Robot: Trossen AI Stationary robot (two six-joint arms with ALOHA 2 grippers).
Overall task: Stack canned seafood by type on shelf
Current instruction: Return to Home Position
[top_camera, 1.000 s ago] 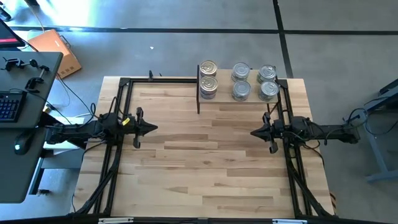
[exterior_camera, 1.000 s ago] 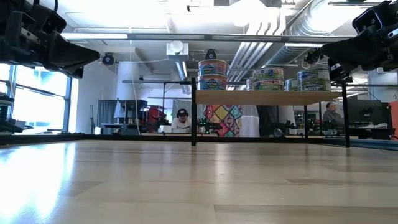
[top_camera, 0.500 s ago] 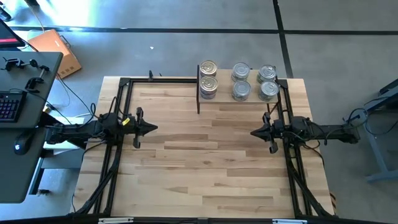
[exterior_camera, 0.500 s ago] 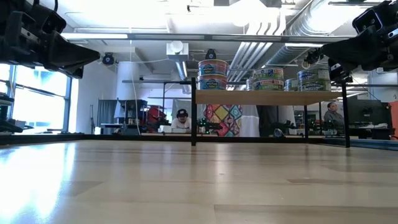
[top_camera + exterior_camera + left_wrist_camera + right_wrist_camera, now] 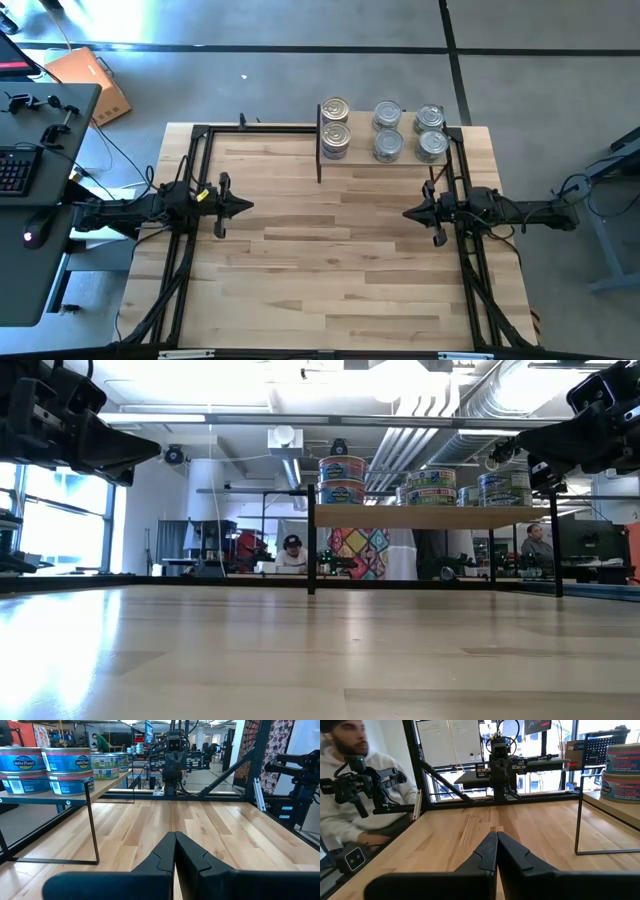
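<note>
- Left gripper (image 5: 248, 207) is pinched fully closed and empty. It hangs over the left side of the table (image 5: 330, 270) with its tips pointing right.
- Right gripper (image 5: 406, 213) faces it from the right side, fingers pressed together on nothing.
- Between the two tips I have a wide stretch of bare wood, and the low view shows both riding well above it.
- Shelf (image 5: 358, 158) stands at the table's far edge, right of centre. Its right end is close to the table's right edge, just far of the right gripper.
- Tins (image 5: 387, 145) all sit on the shelf in six stacks, three across and two deep, each two high. The blue-labelled ones are at the left end.
- Black frame (image 5: 215, 128) rails run under each arm and along the far-left edge.
</note>
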